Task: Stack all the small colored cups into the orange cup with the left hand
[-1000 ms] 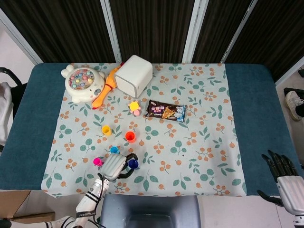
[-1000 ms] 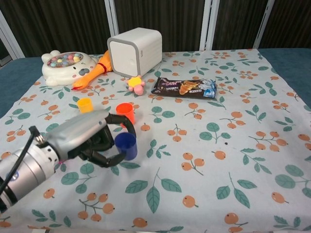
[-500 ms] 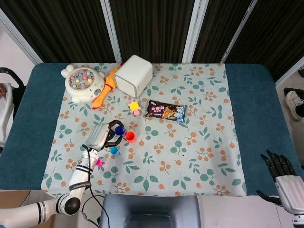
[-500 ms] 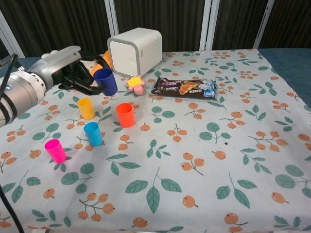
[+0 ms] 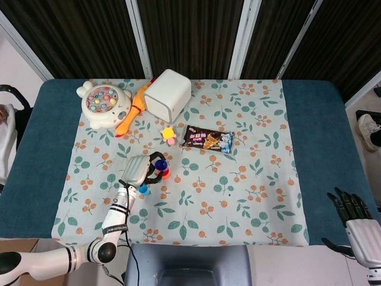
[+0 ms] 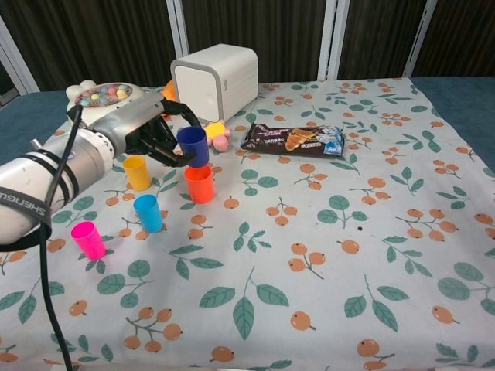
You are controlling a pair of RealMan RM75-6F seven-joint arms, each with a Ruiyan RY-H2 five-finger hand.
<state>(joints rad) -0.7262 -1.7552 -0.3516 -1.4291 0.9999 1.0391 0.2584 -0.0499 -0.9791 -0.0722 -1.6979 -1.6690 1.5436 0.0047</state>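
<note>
My left hand (image 6: 143,133) grips a dark blue cup (image 6: 193,147) and holds it upright just above the orange cup (image 6: 199,184), which stands on the floral cloth. The head view shows the same hand (image 5: 138,171) with the blue cup (image 5: 161,165) over the orange cup (image 5: 166,174). A yellow cup (image 6: 138,172), a light blue cup (image 6: 148,213) and a pink cup (image 6: 87,239) stand apart to the left of the orange one. My right hand (image 5: 360,225) hangs off the table's near right corner, fingers spread, holding nothing.
Behind the cups stand a white box (image 6: 215,81), a fishing-game toy (image 6: 100,100) and a rubber chicken (image 5: 132,111). A yellow star toy (image 6: 216,133) and a dark snack packet (image 6: 294,139) lie just beyond the orange cup.
My left hand lifted the dark blue cup from the near cloth, swung it back and left, and has now brought it right, over the orange cup. The right hand stayed still.
</note>
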